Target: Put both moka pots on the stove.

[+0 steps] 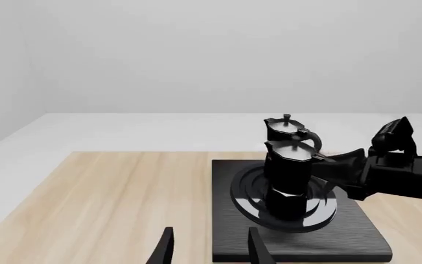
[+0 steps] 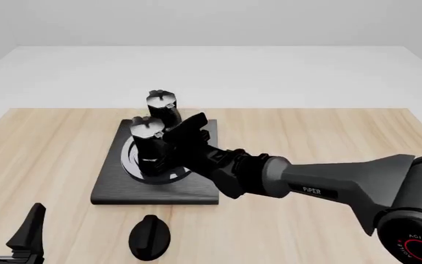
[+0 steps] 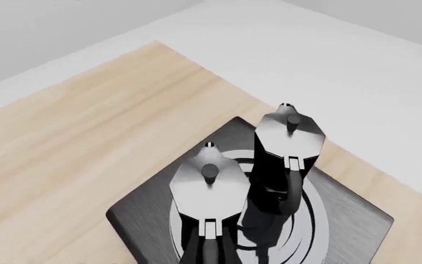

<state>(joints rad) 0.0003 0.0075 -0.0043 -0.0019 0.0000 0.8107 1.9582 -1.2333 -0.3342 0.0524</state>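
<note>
Left gripper (image 2: 11,228) sits nearest the camera, jaws spread wide with nothing between them, well short of the stove (image 2: 108,187). Just beside it lies a black knob (image 2: 149,236). Both moka pots (image 2: 151,148) (image 2: 163,109) stand upright on the stove, straight ahead of the right gripper (image 2: 185,135). Its fingers reach the nearer pot's handle side, but I can't tell if they're clamped.

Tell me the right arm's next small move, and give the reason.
Probably open the right gripper and back away. Both moka pots, the near one and the far one, appear to stand upright on the stove; the right gripper sits at the near one's handle, grip unclear.
</note>
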